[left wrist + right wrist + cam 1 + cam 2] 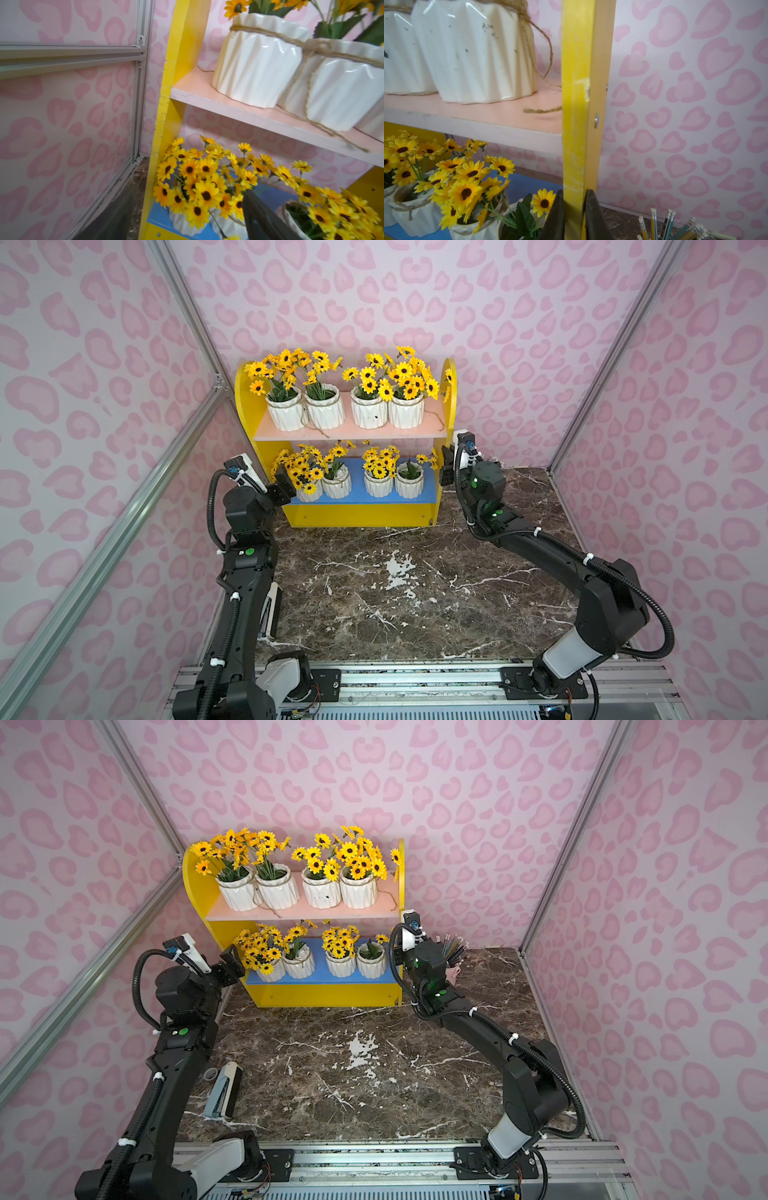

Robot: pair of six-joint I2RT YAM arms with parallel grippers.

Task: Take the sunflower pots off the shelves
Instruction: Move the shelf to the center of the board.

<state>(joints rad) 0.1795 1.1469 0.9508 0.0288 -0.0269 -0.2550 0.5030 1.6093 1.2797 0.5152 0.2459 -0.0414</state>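
**Right gripper clamped on the shelves, all pots on the boards**

Nearest, beside the left arm, what looks like a stapler lies on the dark marble table; it is seen whole in a top view only.

Farther in, the left gripper hangs at the left front corner of the shelves with its jaws apart. In the left wrist view one finger sits among the flowers of the nearest lower pot. The other finger is blurred, outside the yellow side panel.

The right gripper is closed on the front edge of the right side panel, one jaw on each side. Just beyond that panel a pink cup of pencils stands on the table, behind the right arm.

All eight pots stand on the shelves. Four sit in a row on the blue board and four on the pink board above. Loose twine trails over the pink board. Behind everything is the pink-patterned wall.
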